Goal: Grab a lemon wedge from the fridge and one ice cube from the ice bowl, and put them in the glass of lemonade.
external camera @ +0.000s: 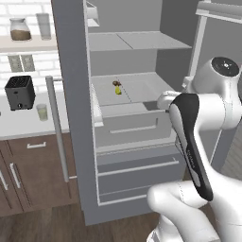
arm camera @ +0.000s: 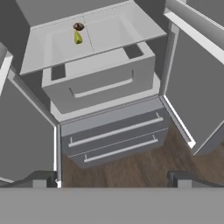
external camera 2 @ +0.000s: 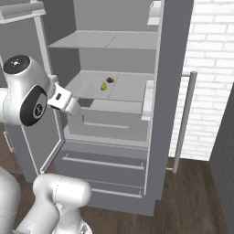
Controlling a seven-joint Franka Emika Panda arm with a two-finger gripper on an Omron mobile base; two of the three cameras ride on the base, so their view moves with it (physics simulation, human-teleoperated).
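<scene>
Stood on the counter at far left: glass of lemonade. Lay further right, on the open fridge middle shelf: lemon wedge, judged tiny, light, slick, best pinched across its flanks. Gripper spread wide, holding nothing.

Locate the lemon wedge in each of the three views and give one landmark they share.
Left base view: the lemon wedge lies on the fridge's middle shelf, just left of picture centre, upper half.
Right base view: on that shelf, just left of centre.
Hand view: upper left, on the shelf.
Shared landmark: the small dark brown item right beside it.
</scene>
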